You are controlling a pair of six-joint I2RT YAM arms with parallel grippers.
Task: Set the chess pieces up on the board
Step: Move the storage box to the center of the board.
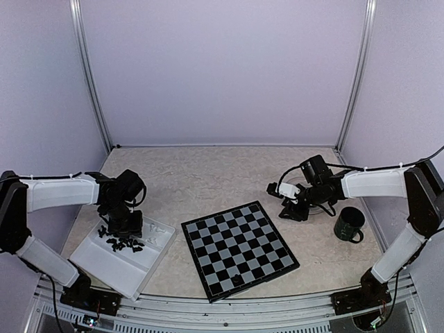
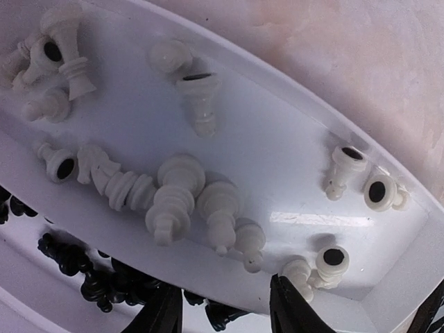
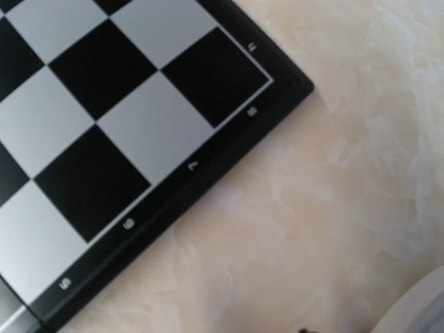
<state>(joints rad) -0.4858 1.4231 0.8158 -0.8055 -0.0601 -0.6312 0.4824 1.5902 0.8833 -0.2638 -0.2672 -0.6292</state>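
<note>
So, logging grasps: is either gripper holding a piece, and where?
Nothing in the open left gripper; for the right gripper, it cannot be told.

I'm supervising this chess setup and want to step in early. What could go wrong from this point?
The white pieces lie tumbled and touching in the tray, so the open left pincer may catch two or flick neighbours out. The mug stands close beside the right arm; a swing toward the board might bump it.

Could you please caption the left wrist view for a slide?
Left gripper open over tray: white pieces lying loose, black pieces alongside.
</note>
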